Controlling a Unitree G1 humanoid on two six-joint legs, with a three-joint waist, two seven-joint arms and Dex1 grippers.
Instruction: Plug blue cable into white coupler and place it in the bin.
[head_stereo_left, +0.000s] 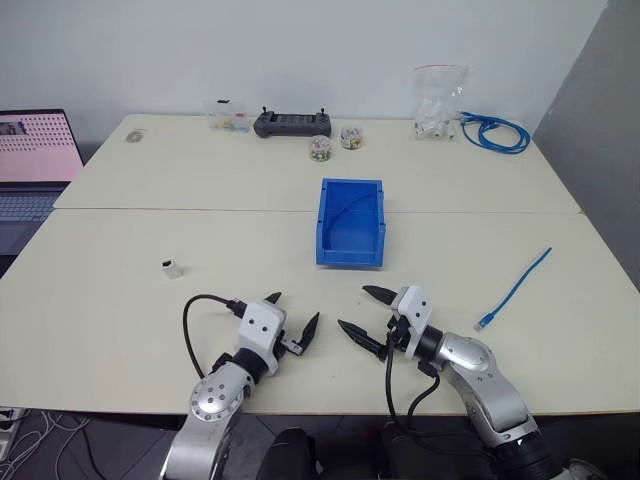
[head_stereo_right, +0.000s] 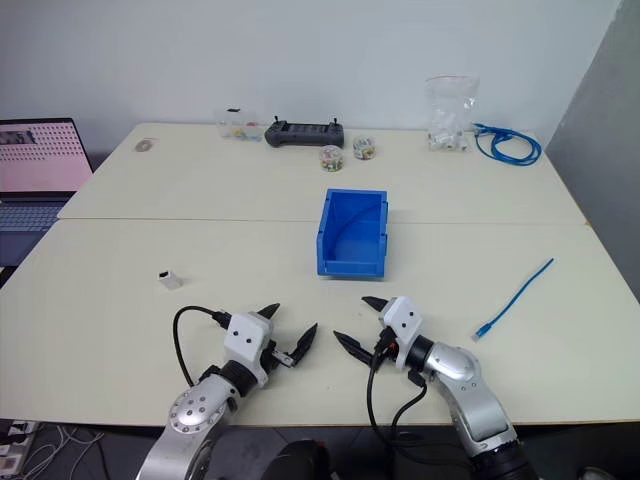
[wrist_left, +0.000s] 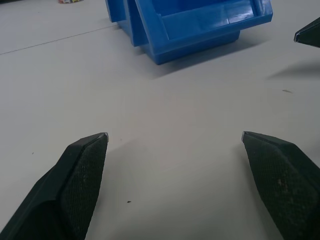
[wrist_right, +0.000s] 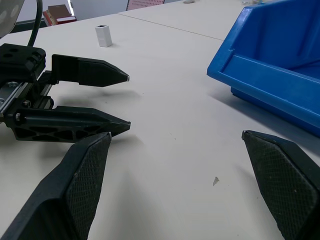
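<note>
Bright blue plastic is standing out at the middle of the cream table (head_stereo_left: 150, 300): the bin (head_stereo_left: 351, 223) is sitting there upright, with a thin dark curved line lying against its inner floor. Near the table's front edge, the left gripper (head_stereo_left: 295, 316) and the right gripper (head_stereo_left: 361, 311) are hovering just above the surface, tips pointing toward each other and a little apart, each with its two black fingers spread wide and holding nothing. The white coupler (head_stereo_left: 172, 268) is lying alone on the table to the left, well apart from the left gripper and farther from the bin. The blue cable (head_stereo_left: 515, 289) is lying nearly straight on the right side of the table, running diagonally, its clear plug end nearer the front edge, well apart from the right gripper. Along the far edge are sitting a black controller (head_stereo_left: 292, 123), two small round containers (head_stereo_left: 333, 143), a clear bag of white parts (head_stereo_left: 439, 102) and a coiled bundle of blue cable (head_stereo_left: 495, 132). A laptop (head_stereo_left: 35, 160) is standing open beyond the table's left edge.
</note>
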